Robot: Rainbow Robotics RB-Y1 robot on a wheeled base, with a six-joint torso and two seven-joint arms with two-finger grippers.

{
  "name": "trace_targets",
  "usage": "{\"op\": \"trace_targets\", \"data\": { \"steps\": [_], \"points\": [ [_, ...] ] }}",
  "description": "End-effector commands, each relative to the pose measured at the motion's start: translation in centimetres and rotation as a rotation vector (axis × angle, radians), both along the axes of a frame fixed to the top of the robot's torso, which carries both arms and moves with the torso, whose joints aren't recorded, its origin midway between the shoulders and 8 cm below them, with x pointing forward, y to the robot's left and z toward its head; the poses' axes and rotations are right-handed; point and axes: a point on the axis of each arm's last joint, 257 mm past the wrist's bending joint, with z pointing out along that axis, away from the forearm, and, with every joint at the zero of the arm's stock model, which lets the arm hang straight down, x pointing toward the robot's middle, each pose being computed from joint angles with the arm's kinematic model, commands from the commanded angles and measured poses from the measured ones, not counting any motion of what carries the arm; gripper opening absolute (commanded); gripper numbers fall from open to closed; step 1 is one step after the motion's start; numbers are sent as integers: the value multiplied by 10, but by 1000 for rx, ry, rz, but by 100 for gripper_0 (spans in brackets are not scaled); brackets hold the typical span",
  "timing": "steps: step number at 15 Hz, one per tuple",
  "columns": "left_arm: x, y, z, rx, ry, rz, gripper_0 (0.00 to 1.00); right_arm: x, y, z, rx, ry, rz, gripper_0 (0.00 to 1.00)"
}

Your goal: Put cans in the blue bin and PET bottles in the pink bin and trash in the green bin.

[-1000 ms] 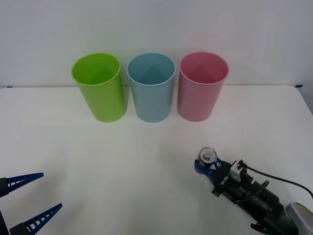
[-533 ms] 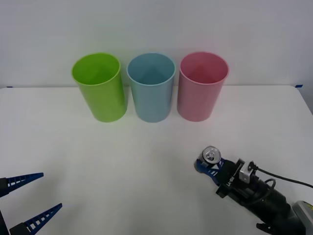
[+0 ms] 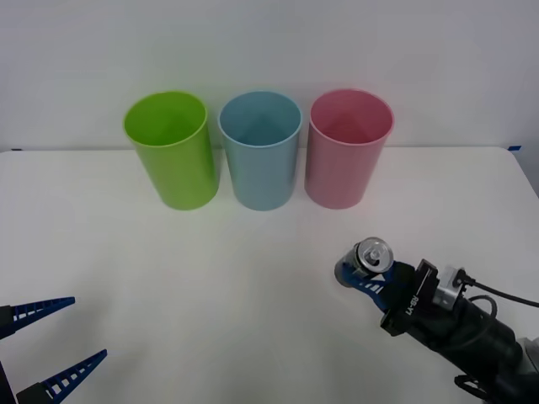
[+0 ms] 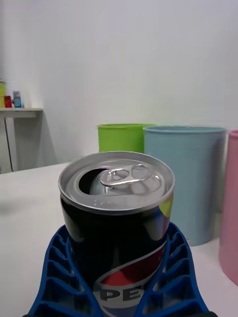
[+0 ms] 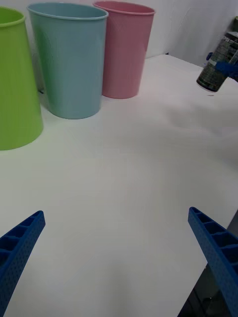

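A small dark can (image 3: 370, 256) with a silver pull-tab top sits between the blue fingers of my right gripper (image 3: 364, 269), which is shut on it, raised off the white table at the front right. The right wrist view has the can (image 4: 117, 218) close up, label facing the camera. In a row at the back stand the lime green bin (image 3: 171, 150), the light blue bin (image 3: 261, 149) and the pink bin (image 3: 347, 147). My left gripper (image 3: 50, 343) is open at the front left corner, far from the can (image 5: 215, 64).
The white table (image 3: 236, 278) stretches bare between the bins and the grippers. A black cable (image 3: 505, 296) trails from the right wrist. A white wall stands behind the bins.
The right gripper has lifted the can off the table and drawn it slightly right. The left gripper has stayed put.
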Motion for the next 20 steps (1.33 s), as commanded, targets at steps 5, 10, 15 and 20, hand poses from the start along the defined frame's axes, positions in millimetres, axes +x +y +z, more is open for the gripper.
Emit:
{"op": "trace_targets", "data": {
  "steps": [5,10,15,20],
  "points": [
    [0,0,0,0,0,0,100,22,33,49,35,-54,85,0],
    [0,0,0,0,0,0,100,51,57,96,92,-45,121,0],
    [0,0,0,0,0,0,100,76,88,147,150,-23,103,0],
    [0,0,0,0,0,0,100,107,120,183,173,-16,47,0]
  ]
}}
